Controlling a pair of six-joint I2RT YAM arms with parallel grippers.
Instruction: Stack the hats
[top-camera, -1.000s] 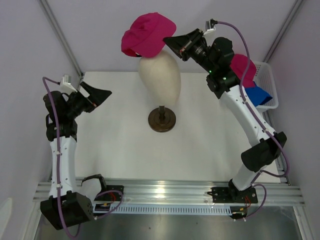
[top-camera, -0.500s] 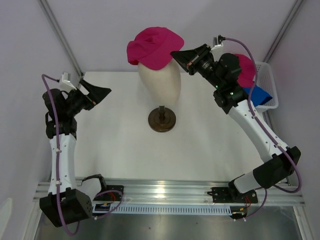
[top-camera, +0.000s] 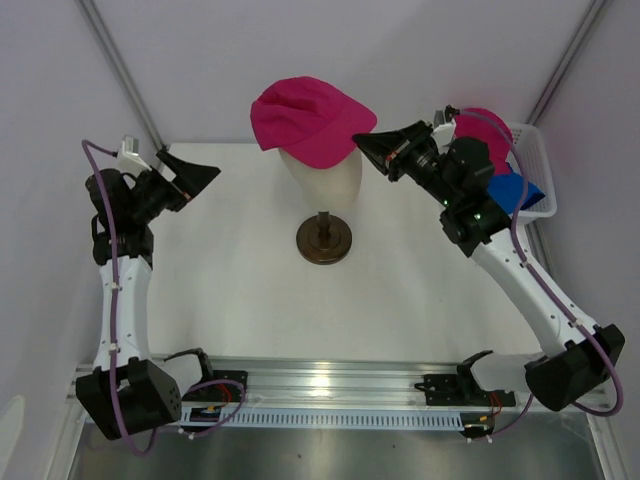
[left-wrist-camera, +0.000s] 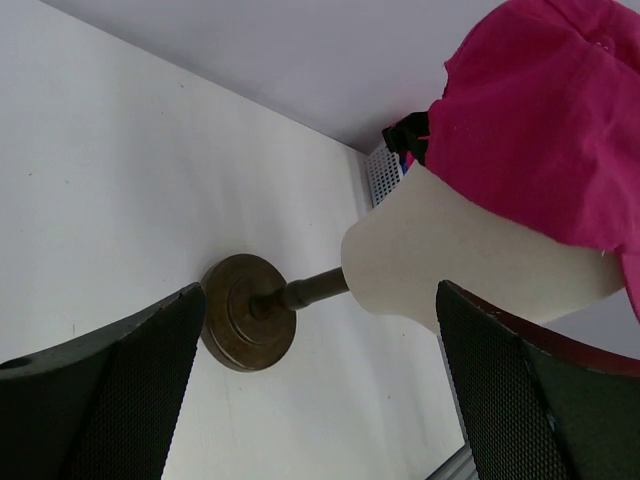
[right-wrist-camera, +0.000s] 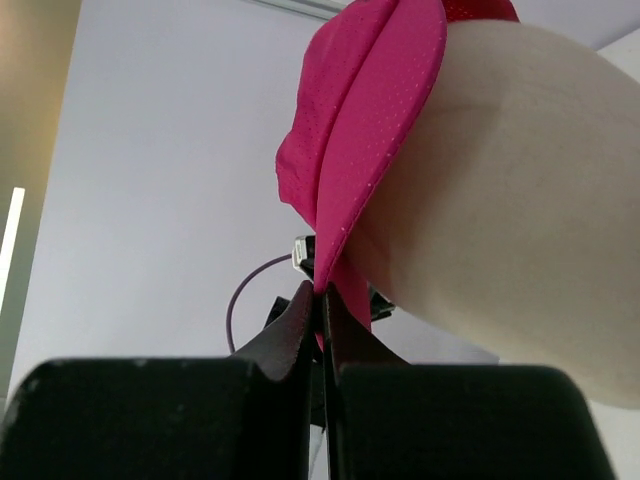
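A magenta-pink cap (top-camera: 305, 120) sits over the top of the cream mannequin head (top-camera: 332, 178), brim to the right. My right gripper (top-camera: 364, 146) is shut on the edge of the cap's brim; the right wrist view shows the pink fabric (right-wrist-camera: 370, 150) pinched between the jaws (right-wrist-camera: 322, 295) against the head (right-wrist-camera: 500, 200). My left gripper (top-camera: 212, 174) is open and empty, left of the head and apart from it. In the left wrist view (left-wrist-camera: 320, 400) it faces the cap (left-wrist-camera: 540, 120) and the head (left-wrist-camera: 470, 260). A royal blue cap (top-camera: 516, 190) lies in the basket.
The head stands on a dark round stand (top-camera: 323, 240), also in the left wrist view (left-wrist-camera: 246, 312). A white mesh basket (top-camera: 537, 158) at the back right holds the blue cap and another pink fabric piece (top-camera: 486, 128). White walls close in on the table.
My right gripper has carried the pink cap to the right and down, so it now sits lower over the mannequin head. My left gripper has shifted slightly toward the back.
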